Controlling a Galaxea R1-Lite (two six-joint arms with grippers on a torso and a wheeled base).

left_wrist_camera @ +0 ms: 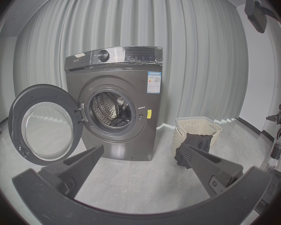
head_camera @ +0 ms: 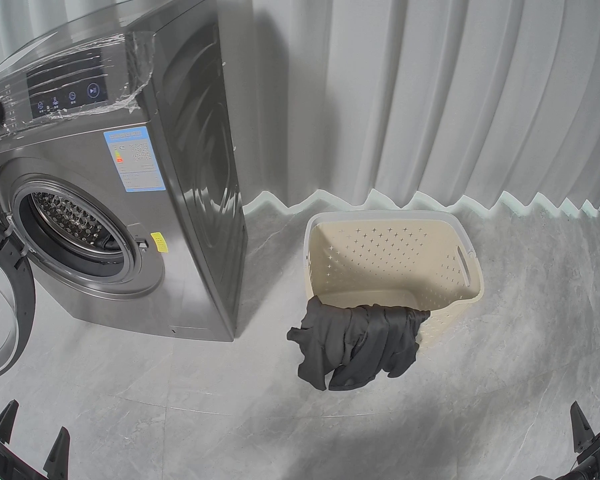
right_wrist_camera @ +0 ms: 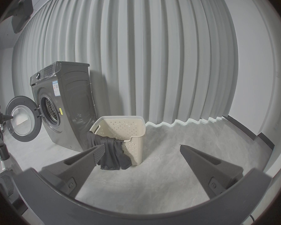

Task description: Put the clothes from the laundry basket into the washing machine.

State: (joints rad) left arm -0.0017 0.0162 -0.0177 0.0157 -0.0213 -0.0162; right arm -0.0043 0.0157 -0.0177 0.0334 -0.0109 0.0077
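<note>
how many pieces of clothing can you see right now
2. A dark garment hangs over the front rim of the basket; what looks like another dark piece lies in the washing machine drum. More may be hidden deeper in the drum.

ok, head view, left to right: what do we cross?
Open washer door → washing machine → laundry basket → right gripper. Dark clothes left out: they hang over the basket's front rim and overlap it.
</note>
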